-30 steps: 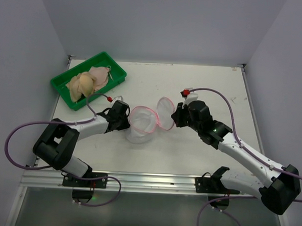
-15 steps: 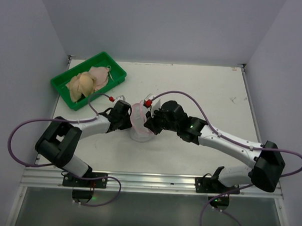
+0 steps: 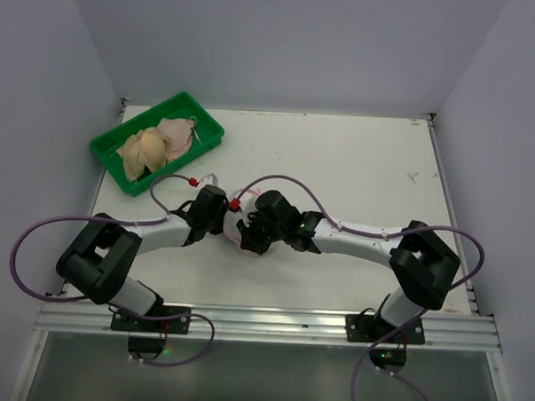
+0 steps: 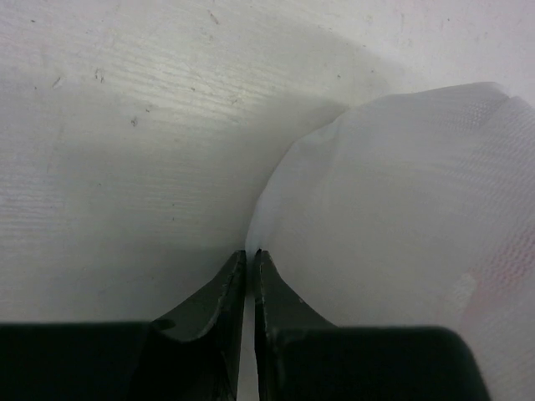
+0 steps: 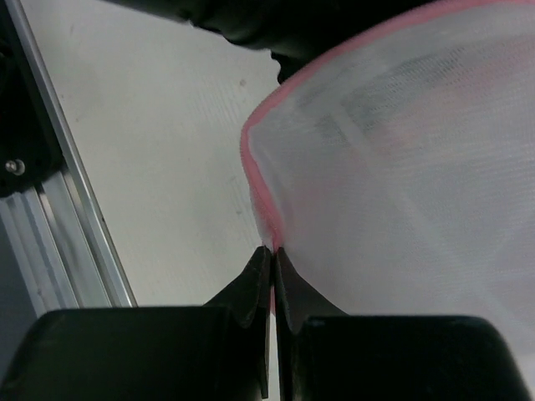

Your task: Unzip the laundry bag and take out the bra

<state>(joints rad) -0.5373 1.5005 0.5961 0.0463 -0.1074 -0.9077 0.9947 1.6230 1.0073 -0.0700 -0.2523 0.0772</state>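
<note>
Small white mesh laundry bag [image 4: 401, 209] is held at the white table's [image 3: 366, 169] centre | left gripper [image 4: 249, 255] is clamped on its mesh edge | right gripper [image 5: 272, 251] is pinched on the pink zipper trim [image 5: 251, 167] | pouch is apparently steadied from both sides.

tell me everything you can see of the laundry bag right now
The laundry bag is a small pouch of white, see-through mesh edged with pink trim. It lies bunched on the table, mostly hidden in the top view. The left gripper is closed on a fold of bare mesh; the right gripper pinches the pink trim.
</note>
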